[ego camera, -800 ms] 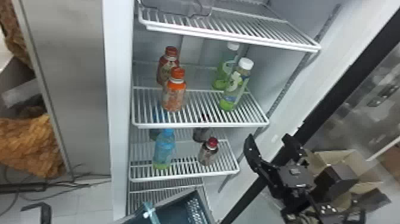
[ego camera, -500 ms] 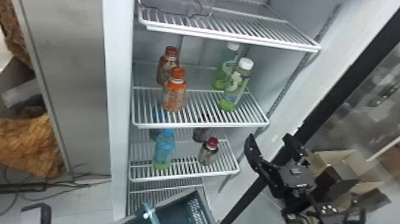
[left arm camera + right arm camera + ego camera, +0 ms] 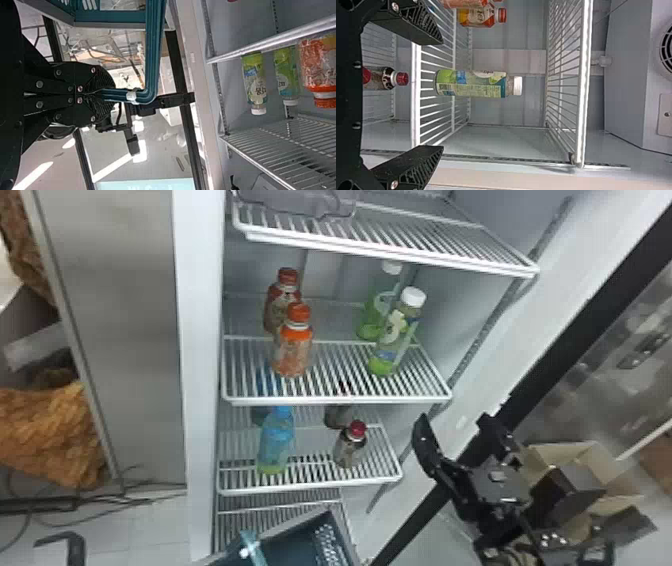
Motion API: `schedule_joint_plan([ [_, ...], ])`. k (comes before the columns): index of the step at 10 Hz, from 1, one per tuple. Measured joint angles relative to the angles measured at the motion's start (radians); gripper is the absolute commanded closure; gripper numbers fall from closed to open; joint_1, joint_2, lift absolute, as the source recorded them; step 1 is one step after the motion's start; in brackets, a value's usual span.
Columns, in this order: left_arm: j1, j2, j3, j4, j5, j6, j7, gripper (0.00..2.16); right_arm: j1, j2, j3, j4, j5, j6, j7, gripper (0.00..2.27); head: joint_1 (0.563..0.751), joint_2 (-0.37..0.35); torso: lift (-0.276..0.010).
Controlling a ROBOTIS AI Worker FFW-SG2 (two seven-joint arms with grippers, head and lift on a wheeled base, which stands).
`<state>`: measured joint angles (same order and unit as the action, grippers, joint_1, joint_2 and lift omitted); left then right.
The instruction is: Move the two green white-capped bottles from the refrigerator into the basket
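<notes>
Grasping the front green bottle (image 3: 392, 345), stood ahead of the rear one (image 3: 371, 321) on the fridge shelf (image 3: 340, 401), is judged the step in hand, so the wide-spread right gripper (image 3: 442, 94) must be advanced around it, with the basket handle (image 3: 154, 51) pinched by the left gripper (image 3: 111, 94)

Item one: right gripper (image 3: 456, 420), logged a trace higher in my head view than in the earliest picture, a very small displacement beside the fridge (image 3: 200, 340), its direction otherwise too slight for me to record. Item two: basket (image 3: 300, 521), any difference at its rim too faint for me to list as movement.
</notes>
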<state>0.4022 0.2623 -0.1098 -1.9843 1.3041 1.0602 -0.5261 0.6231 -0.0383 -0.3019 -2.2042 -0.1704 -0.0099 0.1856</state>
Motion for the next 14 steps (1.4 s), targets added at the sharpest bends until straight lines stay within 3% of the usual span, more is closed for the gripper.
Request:
schedule_joint_plan([
  [4,-0.002,0.000,-0.001,0.000,0.002,0.002,0.000,1.21,-0.064,-0.003,-0.012,0.049,0.004,0.000,0.000,0.07,0.695,-0.350,-0.004],
  [14,0.002,-0.002,-0.010,0.000,0.020,-0.005,0.000,1.21,-0.440,-0.057,0.055,0.406,0.055,0.000,0.000,0.05,0.695,-0.350,-0.004],
])
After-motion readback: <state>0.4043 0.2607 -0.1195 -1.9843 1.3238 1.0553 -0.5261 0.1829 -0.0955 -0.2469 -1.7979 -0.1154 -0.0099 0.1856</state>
